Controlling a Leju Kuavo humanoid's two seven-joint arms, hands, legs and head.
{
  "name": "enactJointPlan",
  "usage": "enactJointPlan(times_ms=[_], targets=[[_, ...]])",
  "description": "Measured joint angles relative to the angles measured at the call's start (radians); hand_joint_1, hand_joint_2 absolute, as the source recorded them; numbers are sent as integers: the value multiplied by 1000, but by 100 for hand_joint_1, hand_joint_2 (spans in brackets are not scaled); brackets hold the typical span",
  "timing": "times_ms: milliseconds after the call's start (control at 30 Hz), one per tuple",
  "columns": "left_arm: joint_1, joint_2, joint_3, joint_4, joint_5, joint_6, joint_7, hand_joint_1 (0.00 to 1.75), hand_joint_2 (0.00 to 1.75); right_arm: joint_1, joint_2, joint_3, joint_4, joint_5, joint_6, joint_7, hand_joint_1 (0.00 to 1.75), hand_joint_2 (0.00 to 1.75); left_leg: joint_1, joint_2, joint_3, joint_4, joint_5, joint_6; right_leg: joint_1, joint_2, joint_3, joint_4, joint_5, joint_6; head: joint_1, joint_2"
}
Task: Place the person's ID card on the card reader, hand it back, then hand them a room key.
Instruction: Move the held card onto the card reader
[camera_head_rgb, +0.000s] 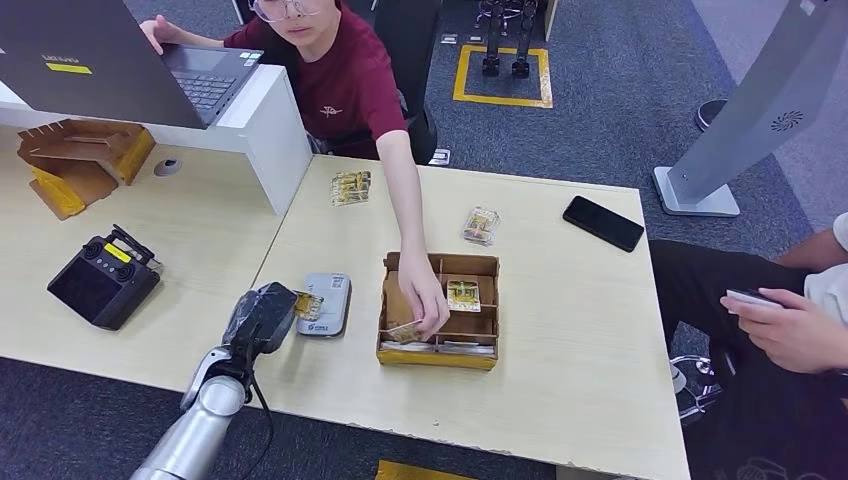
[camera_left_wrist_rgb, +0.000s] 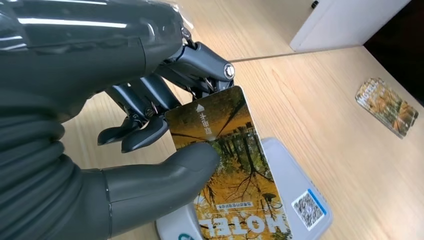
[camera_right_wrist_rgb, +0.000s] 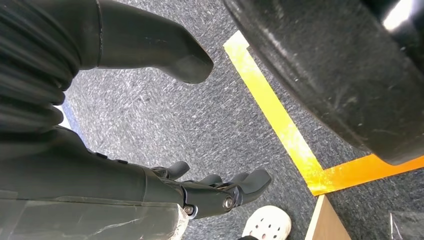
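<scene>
Left hand (camera_left_wrist_rgb: 120, 125) pinching card (camera_left_wrist_rgb: 235, 170) over card reader (camera_left_wrist_rgb: 300, 200), right hand (camera_right_wrist_rgb: 200, 192) hanging open, holding nothing

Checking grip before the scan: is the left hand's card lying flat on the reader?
No: the left hand holds the card tilted above the card reader.

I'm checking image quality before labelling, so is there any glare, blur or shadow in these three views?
Head view: even light, sharp, soft shadows on the table. Left wrist view: bright glare streaks on the left hand; the card it holds is sharp, the stack of cards behind soft. Right wrist view: the right hand is dim, a white highlight in one corner.
</scene>
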Motion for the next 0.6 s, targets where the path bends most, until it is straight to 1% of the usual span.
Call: enactJointPlan(times_ms=[133,333,500,600], targets=[[-11,0,-25,15,-55,26,24,175,175,0,2,0,1,-1,0,0,0,175,0,0,0,0,0,0,0,0,0,0,0,0,0,0],[-23,0,-44,35,-84,37,38,175,175,0,2,0,2,-1,0,0,0,175,0,0,0,0,0,0,0,0,0,0,0,0,0,0],[-40,-3,-67,63,-182,61,79,175,175,-1,3,4,2,-1,0,0,0,175,0,0,0,0,0,0,0,0,0,0,0,0,0,0],[-48,-14,-78,85,-244,80,101,175,175,-2,4,10,2,-1,0,2,0,175,0,0,1,0,0,0,0,0,0,0,0,0,0,0]])
